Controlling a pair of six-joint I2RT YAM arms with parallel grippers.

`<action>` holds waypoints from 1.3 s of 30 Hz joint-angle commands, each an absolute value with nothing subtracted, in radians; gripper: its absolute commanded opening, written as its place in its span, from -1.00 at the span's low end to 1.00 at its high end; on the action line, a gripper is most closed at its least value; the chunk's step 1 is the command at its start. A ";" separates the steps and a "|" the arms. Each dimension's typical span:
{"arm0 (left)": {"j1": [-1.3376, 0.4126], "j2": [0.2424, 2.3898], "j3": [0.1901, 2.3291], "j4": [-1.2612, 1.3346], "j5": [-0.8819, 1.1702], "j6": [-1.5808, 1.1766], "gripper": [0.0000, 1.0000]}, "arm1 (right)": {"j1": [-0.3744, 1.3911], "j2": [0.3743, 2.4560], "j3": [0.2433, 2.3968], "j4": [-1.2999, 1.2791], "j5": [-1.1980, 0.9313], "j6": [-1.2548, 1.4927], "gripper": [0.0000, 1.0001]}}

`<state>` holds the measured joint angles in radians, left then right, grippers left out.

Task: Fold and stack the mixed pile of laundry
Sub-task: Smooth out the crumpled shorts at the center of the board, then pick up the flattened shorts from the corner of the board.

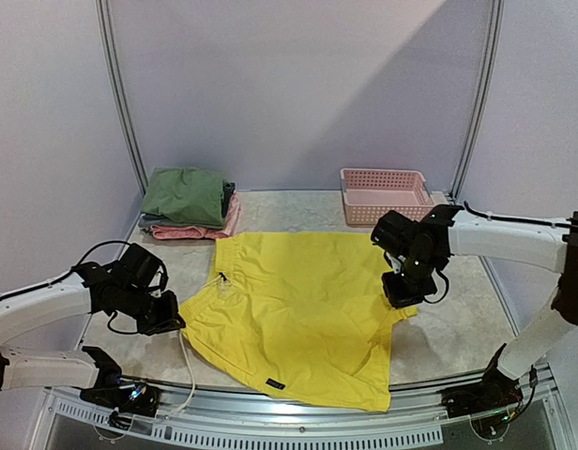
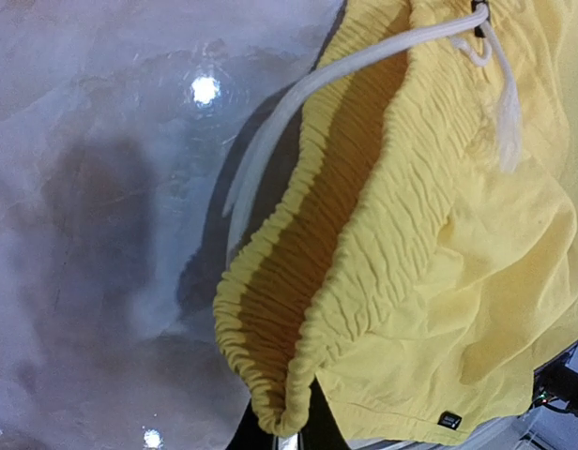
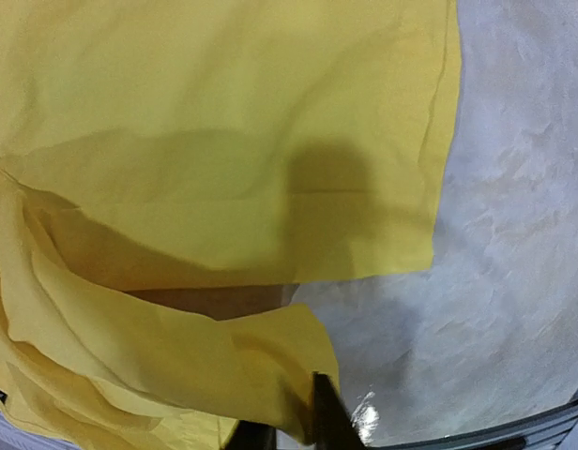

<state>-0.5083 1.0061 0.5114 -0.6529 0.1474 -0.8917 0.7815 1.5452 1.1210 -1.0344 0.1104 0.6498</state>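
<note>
The shorts (image 1: 298, 305) lie spread mid-frame on the counter (image 1: 458, 328). Their long axis runs left to right, with the waistband (image 2: 364, 234) at the left and the leg hem (image 3: 439, 187) at the right. The left tool (image 1: 169, 317) is clamped on the waistband's lower end. The right tool (image 1: 402, 289) sits at the hem corner, and I cannot tell whether it grips. The folded shirt (image 1: 184, 195), upper left, is nearer the left arm, so a fold probably carries the hem end leftward.

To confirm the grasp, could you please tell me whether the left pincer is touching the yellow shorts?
Touching: in the left wrist view, the left pincer is shut on the gathered waistband corner of the yellow shorts.
</note>
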 commanded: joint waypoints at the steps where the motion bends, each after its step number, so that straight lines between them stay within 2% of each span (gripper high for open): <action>1: -0.493 1.018 0.522 -0.698 0.162 -0.895 -0.89 | 0.697 1.649 1.276 -1.110 0.105 0.592 -0.47; 4: -0.492 1.045 0.548 -0.712 0.166 -0.865 -0.51 | 0.695 1.680 1.326 -1.167 0.091 0.601 -0.19; 7: -0.491 1.035 0.565 -0.731 0.157 -0.844 -0.06 | 0.693 1.608 1.278 -1.187 0.057 0.675 0.03; 9: -0.490 1.010 0.565 -0.737 0.145 -0.843 0.18 | 0.695 1.507 1.204 -1.177 0.015 0.773 0.11; 13: -0.483 0.946 0.550 -0.733 0.141 -0.836 0.39 | 0.741 1.265 1.012 -1.093 -0.132 0.982 0.18; 19: -0.456 0.928 0.512 -0.684 0.188 -0.827 0.42 | 0.949 0.969 0.772 -0.999 -0.177 1.333 0.20; 23: -0.450 0.932 0.508 -0.672 0.197 -0.826 0.40 | 1.106 0.887 0.626 -0.860 -0.203 1.525 0.18; 29: -0.445 0.960 0.509 -0.668 0.214 -0.822 0.35 | 1.294 0.929 0.531 -0.685 -0.174 1.665 0.14; 35: -0.443 0.963 0.499 -0.657 0.228 -0.827 0.33 | 1.365 1.018 0.423 -0.388 -0.195 1.703 0.08; 39: -0.440 0.964 0.492 -0.647 0.236 -0.831 0.31 | 1.377 1.097 0.414 -0.353 -0.210 1.695 0.03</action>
<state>-0.4538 0.9581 0.5106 -0.6689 0.2199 -0.8379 1.3617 1.0470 0.4294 -0.4820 -0.1959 1.6684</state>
